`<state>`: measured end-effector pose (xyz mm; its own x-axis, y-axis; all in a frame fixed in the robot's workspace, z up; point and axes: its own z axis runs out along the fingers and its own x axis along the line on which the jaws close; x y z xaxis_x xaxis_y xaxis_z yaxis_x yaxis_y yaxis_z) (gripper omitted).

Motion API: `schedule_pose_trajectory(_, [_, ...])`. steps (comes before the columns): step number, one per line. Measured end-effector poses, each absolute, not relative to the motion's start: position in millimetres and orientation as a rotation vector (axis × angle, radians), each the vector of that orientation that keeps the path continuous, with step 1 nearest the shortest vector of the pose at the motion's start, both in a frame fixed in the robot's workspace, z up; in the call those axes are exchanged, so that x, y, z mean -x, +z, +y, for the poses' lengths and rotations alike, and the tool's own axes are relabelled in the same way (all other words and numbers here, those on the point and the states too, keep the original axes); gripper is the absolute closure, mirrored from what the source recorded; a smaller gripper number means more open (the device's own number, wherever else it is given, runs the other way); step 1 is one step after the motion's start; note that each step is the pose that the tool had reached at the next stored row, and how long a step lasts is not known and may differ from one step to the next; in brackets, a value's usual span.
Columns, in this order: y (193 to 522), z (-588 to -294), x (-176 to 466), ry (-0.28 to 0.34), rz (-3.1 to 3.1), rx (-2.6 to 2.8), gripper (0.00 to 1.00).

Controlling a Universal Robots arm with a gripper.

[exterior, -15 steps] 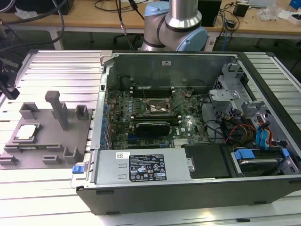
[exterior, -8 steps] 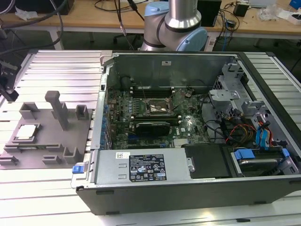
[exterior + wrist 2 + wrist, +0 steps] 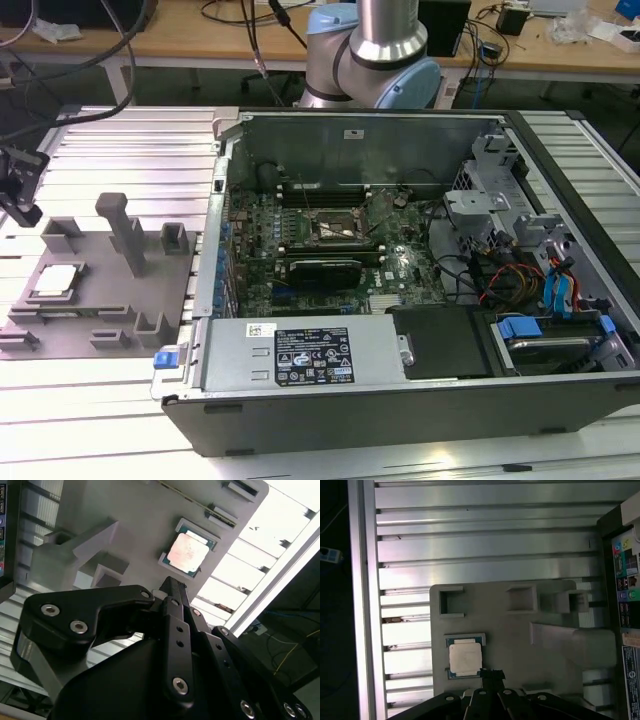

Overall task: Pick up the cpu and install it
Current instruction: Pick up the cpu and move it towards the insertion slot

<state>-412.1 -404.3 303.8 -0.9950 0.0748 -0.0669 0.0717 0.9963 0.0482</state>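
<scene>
Exterior view: shows cpu (image 3: pixel 55 283) lying flat in a recess of the grey fixture (image 3: pixel 100 285) on the table (image 3: pixel 100 420), toward the exterior view's left, well apart from the socket (image 3: pixel 335 228) inside the open case (image 3: pixel 400 410). Second wrist view: shows pincer (image 3: pixel 167 583) clenched and empty, tip aimed near one cpu (image 3: pixel 188 553) edge, not around it. First wrist view: shows pincer (image 3: pixel 492 674) tip just beside a cpu (image 3: pixel 465 658) corner over the fixture (image 3: pixel 520 630); contact or gap not to be told. Likely hazards: with tips closed, a descent onto the metal top or the recess wall rather than around the chip; with an off-centre or skewed grasp on such thin edges, tilt, slip or drop; on the carry, a knock against the case wall; at the socket, bent contacts from a tilted or wrongly turned placement.
</scene>
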Motion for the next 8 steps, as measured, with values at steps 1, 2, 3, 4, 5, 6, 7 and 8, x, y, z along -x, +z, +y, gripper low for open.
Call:
schedule_pose_trajectory(1, [302.5,-404.4,412.1,0.070,3.074,-0.113,0.89])
schedule_pose_trajectory(2, [300.1,-404.7,412.1,0.070,3.080,-0.114,0.89])
schedule_pose_trajectory(3, [298.5,-405.0,412.1,0.070,3.083,-0.114,0.89])
schedule_pose_trajectory(4, [296.4,-405.5,412.1,0.070,3.085,-0.114,0.89])
schedule_pose_trajectory(5, [294.1,-406.2,412.1,0.070,3.086,-0.114,0.89])
schedule_pose_trajectory(6, [292.2,-406.7,412.1,0.070,3.087,-0.114,0.89])
schedule_pose_trajectory(7, [289.7,-407.4,412.1,0.070,3.088,-0.114,0.89])
schedule_pose_trajectory(8, [287.8,-407.9,412.1,0.070,3.089,-0.114,0.89])
